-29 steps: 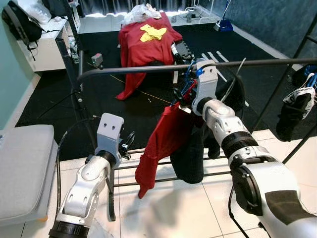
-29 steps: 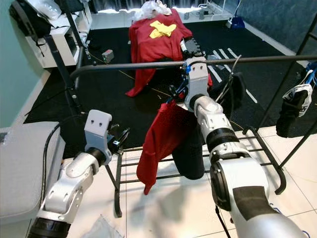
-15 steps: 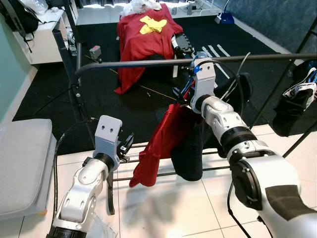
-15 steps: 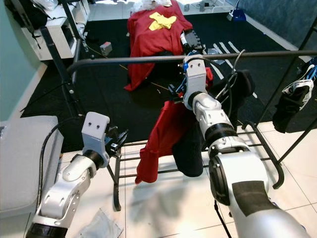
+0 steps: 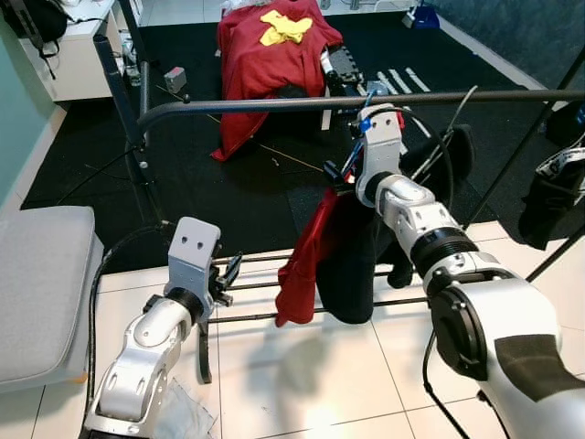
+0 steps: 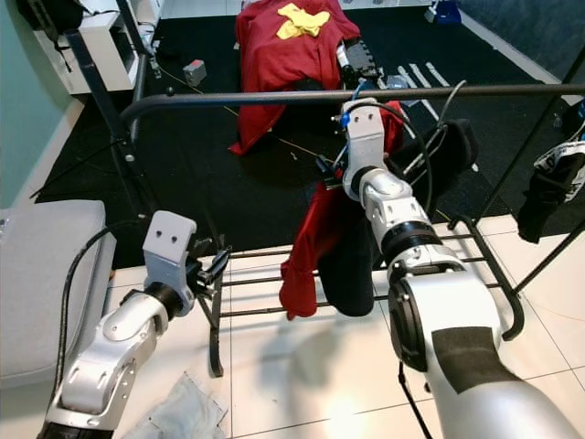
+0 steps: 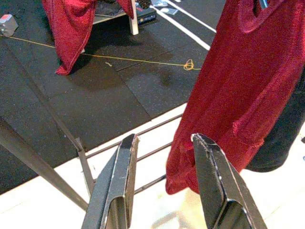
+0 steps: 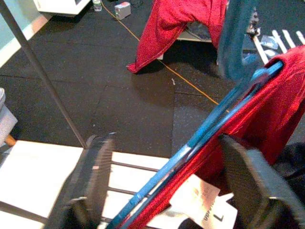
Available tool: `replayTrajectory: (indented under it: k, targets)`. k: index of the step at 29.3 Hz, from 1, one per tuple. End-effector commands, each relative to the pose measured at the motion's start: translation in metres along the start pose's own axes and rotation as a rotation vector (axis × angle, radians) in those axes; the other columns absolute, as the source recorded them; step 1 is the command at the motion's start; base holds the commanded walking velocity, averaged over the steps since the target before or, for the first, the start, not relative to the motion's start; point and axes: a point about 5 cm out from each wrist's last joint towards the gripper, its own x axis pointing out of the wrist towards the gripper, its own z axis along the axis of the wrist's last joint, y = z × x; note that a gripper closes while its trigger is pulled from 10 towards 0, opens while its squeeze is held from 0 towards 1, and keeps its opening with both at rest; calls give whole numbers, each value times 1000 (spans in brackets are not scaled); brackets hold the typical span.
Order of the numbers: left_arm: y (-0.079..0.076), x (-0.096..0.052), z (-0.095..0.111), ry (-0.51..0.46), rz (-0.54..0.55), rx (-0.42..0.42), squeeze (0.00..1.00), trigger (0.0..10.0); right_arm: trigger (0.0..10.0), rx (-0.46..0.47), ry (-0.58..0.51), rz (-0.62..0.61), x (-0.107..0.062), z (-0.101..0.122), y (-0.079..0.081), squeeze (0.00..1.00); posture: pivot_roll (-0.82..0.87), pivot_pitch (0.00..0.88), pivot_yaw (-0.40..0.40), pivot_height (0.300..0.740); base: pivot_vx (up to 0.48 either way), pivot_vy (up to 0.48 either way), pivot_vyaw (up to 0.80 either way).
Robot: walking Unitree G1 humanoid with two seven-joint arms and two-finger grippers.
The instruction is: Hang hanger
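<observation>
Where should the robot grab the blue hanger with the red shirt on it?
Probably on the blue hanger's bare sloping arm, above the red shirt, coming from the robot's side of the rail. That arm is thin and straight, and it already runs between the right gripper's open fingers.

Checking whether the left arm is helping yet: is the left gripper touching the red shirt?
Apart. In the left eye view the left gripper sits by the rack's lower bars, with white floor showing between it and the red shirt.

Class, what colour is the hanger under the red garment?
Blue hanger, clearest in the right wrist view.
</observation>
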Motion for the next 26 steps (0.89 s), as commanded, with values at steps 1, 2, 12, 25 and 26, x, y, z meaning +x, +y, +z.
replayTrajectory:
  k: [1,2,12,25,26]
  targets:
    - [5,-4,0,7,12,4,0,10000,2431,-9,-2,-1,0,4,-1,0,149,187,-15,740,0,0,0]
    - [5,-4,0,7,12,4,0,10000,2431,-9,-2,-1,0,4,-1,0,149,187,-15,740,0,0,0]
    - [5,-2,3,-4,14,-6,0,10000,39,-43,-18,-12,0,8,-5,0,149,177,-10,740,0,0,0]
    - [4,2,6,-15,-3,-13,0,10000,10000,-97,-22,-19,-1,12,-7,1000,144,166,-3,740,0,0,0]
    - [4,2,6,-15,-3,-13,0,10000,10000,-97,-22,-19,-1,12,-7,1000,144,166,-3,740,0,0,0]
